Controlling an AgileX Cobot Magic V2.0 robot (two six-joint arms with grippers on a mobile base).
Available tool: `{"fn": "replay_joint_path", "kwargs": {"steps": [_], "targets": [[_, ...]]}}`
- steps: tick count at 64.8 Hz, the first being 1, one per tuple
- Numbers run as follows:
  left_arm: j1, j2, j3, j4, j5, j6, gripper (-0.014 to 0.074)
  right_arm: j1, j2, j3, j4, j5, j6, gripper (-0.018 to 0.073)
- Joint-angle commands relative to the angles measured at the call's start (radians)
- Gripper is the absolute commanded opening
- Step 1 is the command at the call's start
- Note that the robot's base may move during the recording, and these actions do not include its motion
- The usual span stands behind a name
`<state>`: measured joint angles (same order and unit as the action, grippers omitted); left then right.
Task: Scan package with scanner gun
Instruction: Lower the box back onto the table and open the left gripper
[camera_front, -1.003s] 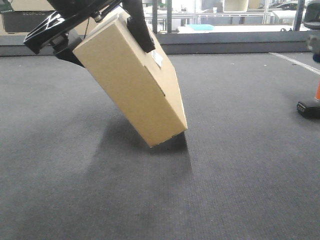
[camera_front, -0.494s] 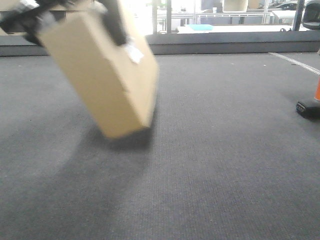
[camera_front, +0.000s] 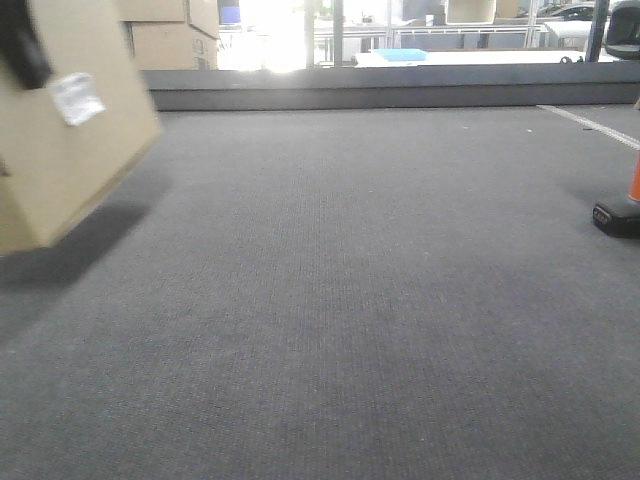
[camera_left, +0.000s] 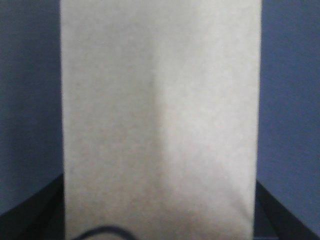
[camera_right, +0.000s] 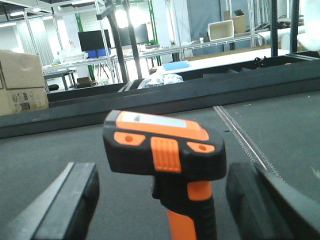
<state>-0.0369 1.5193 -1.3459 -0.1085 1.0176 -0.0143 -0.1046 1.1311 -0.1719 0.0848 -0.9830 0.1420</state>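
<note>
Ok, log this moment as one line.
left pincer: holds cardboard box, lifted | right pincer: open around scanner gun | scan: not done

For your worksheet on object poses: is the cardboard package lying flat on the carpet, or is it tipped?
Tipped. In the front view the cardboard package leans at an angle at the left edge, its white label skewed; whether it touches the carpet cannot be told.

Grey carpet (camera_front: 380, 300) covers the floor, edged by a dark raised ledge (camera_front: 400, 95) at twelve o'clock. Stacked cardboard boxes (camera_front: 170, 35) stand at eleven o'clock; bright light floods in beyond.
</note>
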Motion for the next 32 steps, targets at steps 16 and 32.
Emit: {"fn": "replay_joint_path", "kwargs": {"steps": [16,32], "targets": [[0.125,-0.007,0.025,0.096,0.005,0.12,-0.0111,-0.005,-0.115,0.005,-0.011,0.103,0.0,0.0401],[0.123,-0.007,0.032,0.08,0.017,0.123,-0.0111,-0.005,-0.119,0.005,-0.011,0.12,0.0,0.0401]]}}
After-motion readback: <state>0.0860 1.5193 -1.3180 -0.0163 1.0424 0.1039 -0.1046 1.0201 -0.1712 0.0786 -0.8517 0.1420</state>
